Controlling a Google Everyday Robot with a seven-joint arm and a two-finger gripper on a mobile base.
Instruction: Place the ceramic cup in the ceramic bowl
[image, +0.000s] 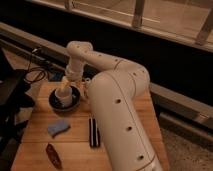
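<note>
The dark ceramic bowl (54, 103) stands at the back left of the wooden table (75, 147). The white ceramic cup (63, 96) sits upright inside the bowl. My gripper (68, 86) hangs down at a tilt from the white arm and is right over the cup's rim, at or touching it. The arm's large white body (120, 115) covers the right half of the table.
A light blue curved sponge-like piece (58, 127) lies in front of the bowl. A black bar (93, 132) lies at the table's middle and a reddish-brown object (53, 155) near the front edge. Dark equipment and cables (32, 75) sit at the left.
</note>
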